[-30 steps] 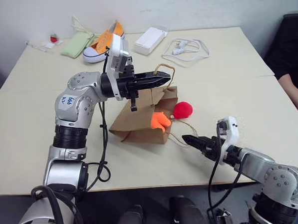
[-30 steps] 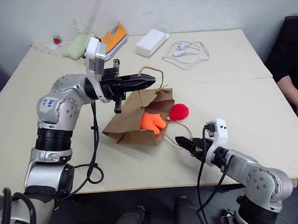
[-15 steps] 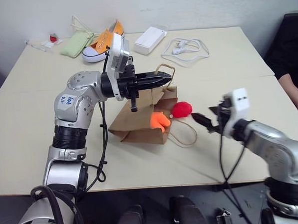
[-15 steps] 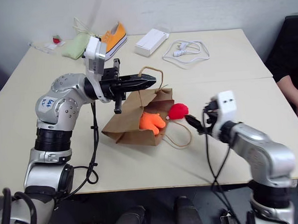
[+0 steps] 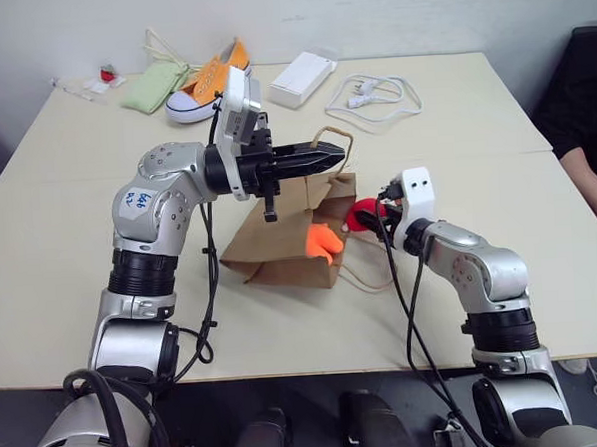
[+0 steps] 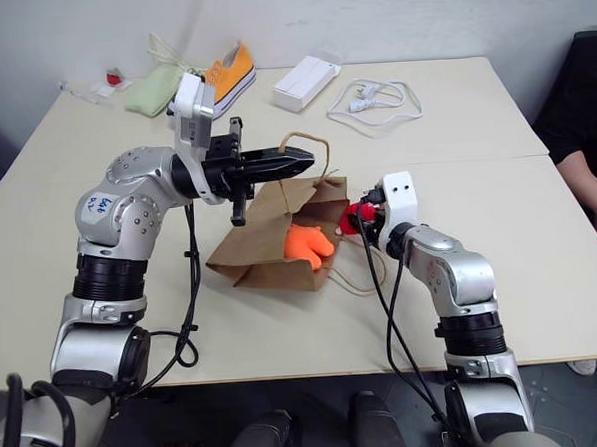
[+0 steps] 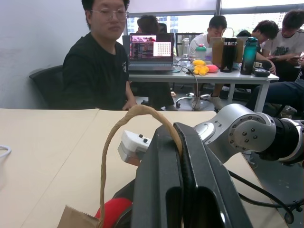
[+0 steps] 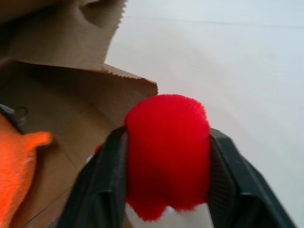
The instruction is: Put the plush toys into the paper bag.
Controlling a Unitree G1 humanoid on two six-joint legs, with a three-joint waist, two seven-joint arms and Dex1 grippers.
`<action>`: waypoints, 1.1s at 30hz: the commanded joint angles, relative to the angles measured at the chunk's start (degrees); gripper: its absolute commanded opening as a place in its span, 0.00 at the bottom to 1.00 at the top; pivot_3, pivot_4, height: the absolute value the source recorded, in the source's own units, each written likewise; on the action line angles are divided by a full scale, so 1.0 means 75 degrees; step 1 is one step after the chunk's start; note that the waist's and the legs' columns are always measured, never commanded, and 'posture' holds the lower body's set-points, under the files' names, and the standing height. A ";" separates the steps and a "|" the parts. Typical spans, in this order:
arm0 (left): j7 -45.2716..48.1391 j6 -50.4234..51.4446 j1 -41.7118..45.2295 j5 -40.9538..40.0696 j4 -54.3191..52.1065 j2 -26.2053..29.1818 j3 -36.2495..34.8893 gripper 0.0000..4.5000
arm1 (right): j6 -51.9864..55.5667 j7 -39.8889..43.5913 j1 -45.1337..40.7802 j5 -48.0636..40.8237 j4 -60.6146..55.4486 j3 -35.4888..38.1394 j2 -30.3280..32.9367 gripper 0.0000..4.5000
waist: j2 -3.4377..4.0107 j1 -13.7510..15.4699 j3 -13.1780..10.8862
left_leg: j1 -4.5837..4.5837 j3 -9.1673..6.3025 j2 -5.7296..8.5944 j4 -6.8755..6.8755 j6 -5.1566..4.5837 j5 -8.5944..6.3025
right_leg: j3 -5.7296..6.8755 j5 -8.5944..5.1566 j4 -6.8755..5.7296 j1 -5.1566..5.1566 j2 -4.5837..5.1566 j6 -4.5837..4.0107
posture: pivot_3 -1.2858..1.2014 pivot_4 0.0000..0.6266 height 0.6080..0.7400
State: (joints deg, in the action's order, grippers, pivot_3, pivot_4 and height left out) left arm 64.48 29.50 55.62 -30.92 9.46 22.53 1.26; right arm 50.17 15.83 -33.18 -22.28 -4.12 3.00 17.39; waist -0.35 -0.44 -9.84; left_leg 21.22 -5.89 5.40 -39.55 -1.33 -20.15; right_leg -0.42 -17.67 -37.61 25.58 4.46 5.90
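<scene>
Right hand (image 8: 164, 190): its two black fingers (image 8: 99, 185) press on either side of the red plush toy (image 8: 166, 152), which bulges between them, so the toy is gripped. The grip sits at the mouth of the paper bag (image 5: 280, 249), just beside the bag's open edge on the side facing the robot's right arm. This placement suggests the toy is held ready to be pushed or carried inward past the rim.

Left hand (image 5: 315, 161): closed on the bag's twisted cord handle (image 7: 133, 118), which loops over the shut fingers. It is held above the bag, with the handle drawn upward. The likely purpose is to lift the upper wall so that the mouth stays open for the other hand.

The paper bag lies on its side on the surface (image 5: 79, 235), mouth toward the red toy. The orange plush toy (image 5: 322, 242) lies in the bag's mouth, partly inside, between the bag's lower wall and the red toy. It is judged as nearly stowed; the red toy is the one in hand.

Well beyond the bag, at the surface's far edge, lie an orange sneaker (image 5: 211, 83), a pale green pouch (image 5: 154, 88), a white box (image 5: 301, 78) and a coiled white cable (image 5: 374, 97). These are judged not part of the task. A second handle (image 5: 366, 270) trails on the surface just beside the bag's mouth and could snag the right hand.
</scene>
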 commanded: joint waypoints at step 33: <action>-0.0009 0.0095 0.0107 -0.0046 -0.0391 -0.0054 0.0075 0.00 | -0.0373 0.0016 -0.1922 -0.1011 0.2444 0.0340 -0.2619 0.34 | 0.0005 -0.0373 0.0000 | -0.0006 -0.0003 -0.0001 0.0011 0.0006 0.0003 | 0.0006 0.0000 -0.0018 0.0009 0.0002 -0.0001 | 0.52 0.24 1.00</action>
State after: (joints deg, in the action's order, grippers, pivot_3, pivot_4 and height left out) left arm 64.41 30.51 55.97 -30.84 8.98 21.55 2.37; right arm 47.57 14.73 -47.00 -29.68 15.59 6.60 -2.21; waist -0.32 -3.24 -9.84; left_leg 21.18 -5.91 5.38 -39.47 -1.29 -20.13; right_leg -0.38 -17.67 -37.74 25.65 4.47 5.90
